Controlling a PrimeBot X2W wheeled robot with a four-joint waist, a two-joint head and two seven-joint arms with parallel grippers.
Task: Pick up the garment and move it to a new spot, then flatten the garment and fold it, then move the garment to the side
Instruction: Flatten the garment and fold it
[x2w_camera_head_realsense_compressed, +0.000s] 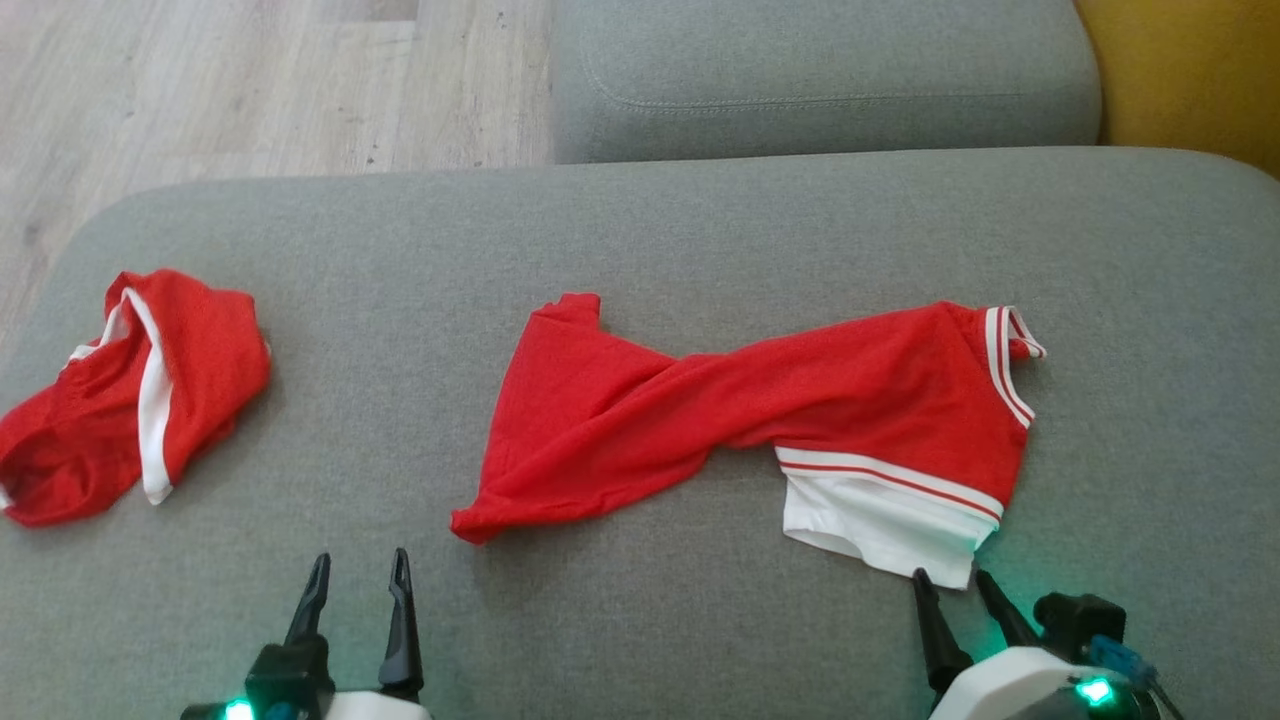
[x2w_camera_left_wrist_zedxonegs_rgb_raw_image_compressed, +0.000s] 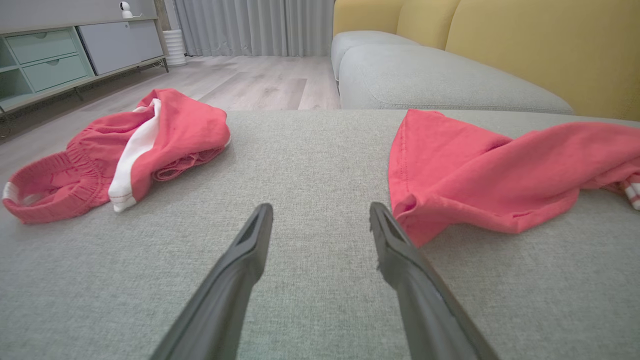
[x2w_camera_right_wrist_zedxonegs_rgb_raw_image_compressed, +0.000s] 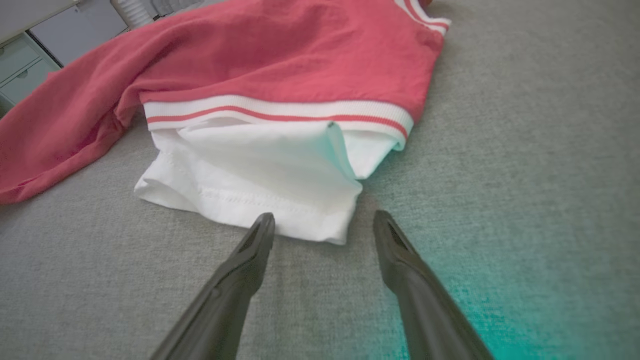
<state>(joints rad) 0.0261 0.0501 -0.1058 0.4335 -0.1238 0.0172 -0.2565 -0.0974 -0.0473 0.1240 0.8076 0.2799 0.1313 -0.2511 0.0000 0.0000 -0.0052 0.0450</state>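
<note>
A red garment (x2w_camera_head_realsense_compressed: 760, 410) with white-and-red striped trim and a white sleeve lies twisted across the middle of the grey cushion (x2w_camera_head_realsense_compressed: 640, 230). In the left wrist view its red hem corner (x2w_camera_left_wrist_zedxonegs_rgb_raw_image_compressed: 480, 170) sits just right of my fingers. My left gripper (x2w_camera_head_realsense_compressed: 360, 566) is open at the lower left, a little left of that corner, with nothing between its fingers. Over at the lower right, my right gripper (x2w_camera_head_realsense_compressed: 953, 577) is open too, its tips at the edge of the white sleeve (x2w_camera_right_wrist_zedxonegs_rgb_raw_image_compressed: 260, 180). The right wrist view has this gripper (x2w_camera_right_wrist_zedxonegs_rgb_raw_image_compressed: 324, 222) just short of the sleeve's hem.
A second red garment with a white stripe (x2w_camera_head_realsense_compressed: 120, 390) lies bunched at the cushion's left edge. Wooden floor (x2w_camera_head_realsense_compressed: 250, 80) lies beyond at the left. Another grey cushion (x2w_camera_head_realsense_compressed: 820, 70) and a yellow backrest (x2w_camera_head_realsense_compressed: 1190, 70) stand behind. A cabinet with drawers (x2w_camera_left_wrist_zedxonegs_rgb_raw_image_compressed: 50, 55) stands across the room.
</note>
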